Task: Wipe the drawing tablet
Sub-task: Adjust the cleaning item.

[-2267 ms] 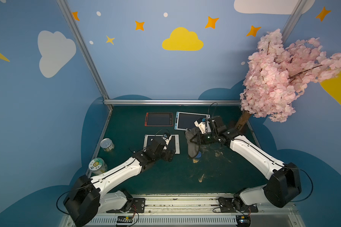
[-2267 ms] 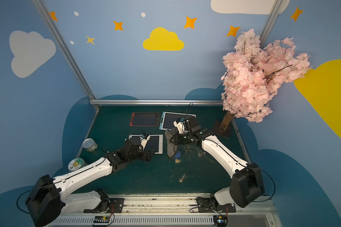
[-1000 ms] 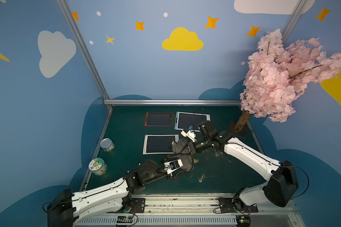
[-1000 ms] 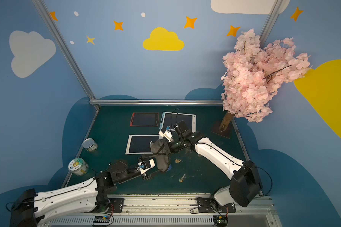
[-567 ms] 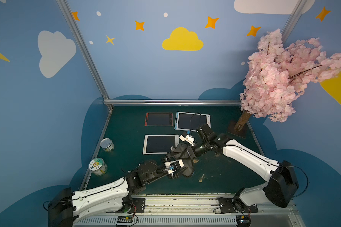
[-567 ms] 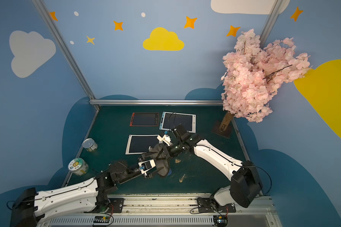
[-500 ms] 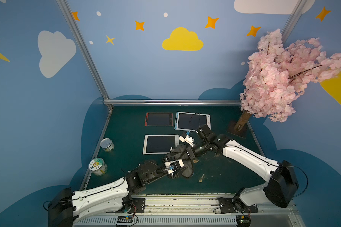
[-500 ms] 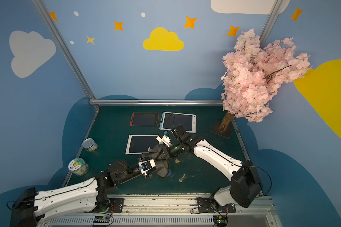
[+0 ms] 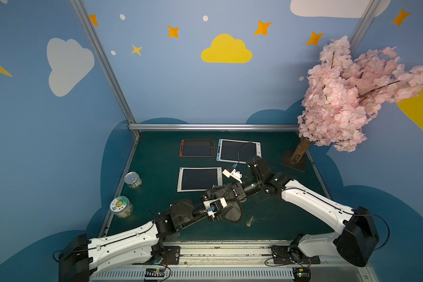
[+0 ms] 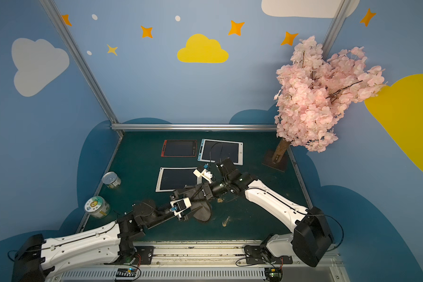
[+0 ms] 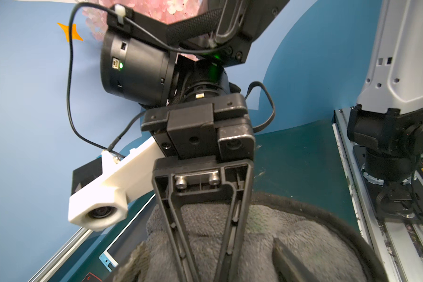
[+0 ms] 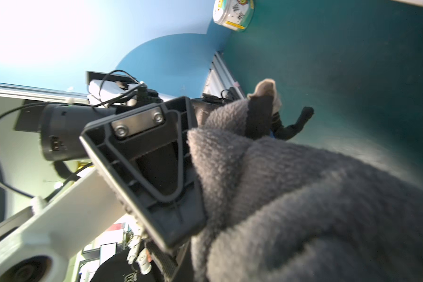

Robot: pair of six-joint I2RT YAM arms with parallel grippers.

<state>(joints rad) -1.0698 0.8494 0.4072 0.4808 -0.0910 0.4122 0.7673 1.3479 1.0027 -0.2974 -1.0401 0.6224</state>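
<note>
Three drawing tablets lie flat on the green table in both top views: a white-framed one (image 9: 199,179) nearest the arms, a red-framed one (image 9: 197,148) and a blue-and-white-framed one (image 9: 238,150) behind it. My right gripper (image 9: 213,193) is shut on a grey fleece cloth (image 9: 233,211), which hangs off the white tablet's front right corner. In the right wrist view the cloth (image 12: 303,195) fills the lower right of the frame, with a black gripper finger visible to its left. My left gripper (image 9: 224,215) is open, its fingers on either side of the cloth's lower part (image 11: 205,234).
Two tins stand at the left edge, one silver (image 9: 133,180), one with a printed lid (image 9: 121,207). A pink blossom tree stands on a base plate (image 9: 294,161) at the back right. Small brown scraps (image 9: 249,221) lie by the cloth. The arms' rail (image 9: 217,251) runs along the front.
The right gripper has carried the cloth forward and to the left, down to the left gripper. The left arm has barely moved over the last second.
</note>
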